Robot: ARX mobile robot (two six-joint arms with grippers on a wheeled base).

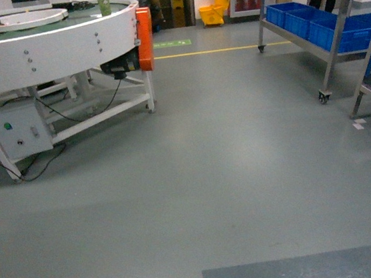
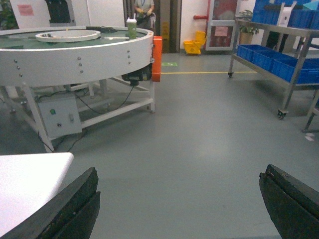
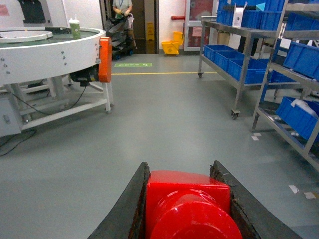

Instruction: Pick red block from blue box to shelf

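Observation:
The red block (image 3: 189,199), glossy with its round stud facing the camera, fills the bottom of the right wrist view. My right gripper (image 3: 180,167) is shut on it, one dark finger pressed against each side. My left gripper (image 2: 179,174) is open, its fingers (image 2: 75,204) far apart over bare grey floor with nothing between them. The stainless-steel shelf (image 1: 325,42) on caster wheels stands at the right, several metres ahead, and also shows as the shelf (image 3: 239,74) in the right wrist view. Blue boxes are in view on the shelf. Neither gripper shows in the head view.
A round white conveyor table (image 1: 48,47) with an orange end panel (image 1: 145,39) and loose cables stands front left. Dark blue crates (image 1: 306,18) fill the shelf tiers. A yellow mop bucket (image 1: 213,11) and a person (image 3: 122,7) are far back. A white surface (image 2: 25,189) lies beside the left gripper.

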